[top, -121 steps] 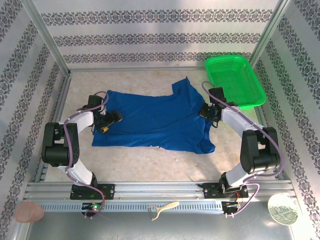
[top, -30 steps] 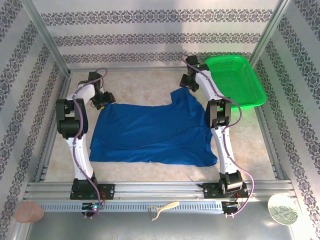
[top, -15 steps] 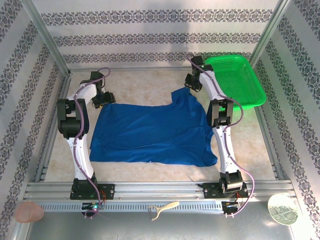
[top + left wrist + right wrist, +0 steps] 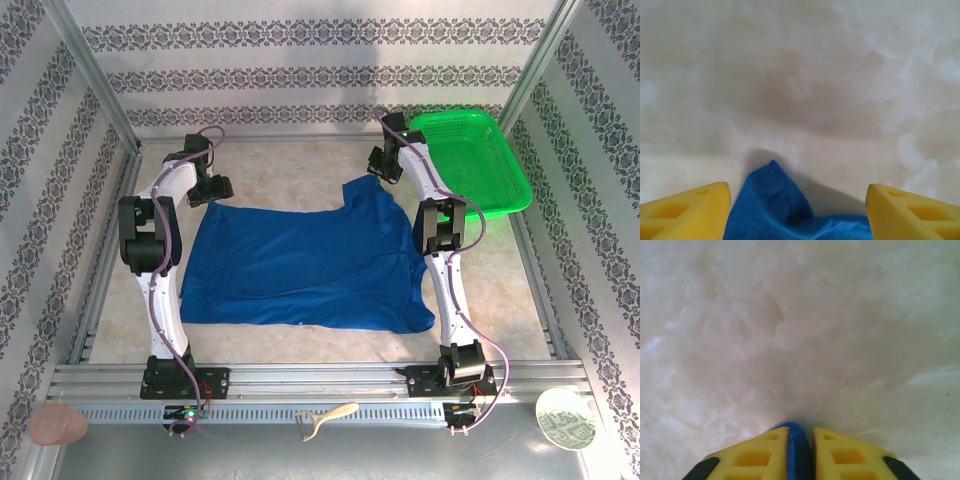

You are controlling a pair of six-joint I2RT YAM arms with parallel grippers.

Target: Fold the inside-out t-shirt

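Right claw (image 4: 801,436) apparently around t-shirt (image 4: 300,265) edge

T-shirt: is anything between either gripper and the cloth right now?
Nothing visible. The right gripper is shut on an edge of the t-shirt; the left gripper is open, with a corner lying between its fingers.

Both arms stretched far forward; left pincer (image 4: 797,195) spread wide, right pincer (image 4: 800,431) pinched on t-shirt (image 4: 798,456).
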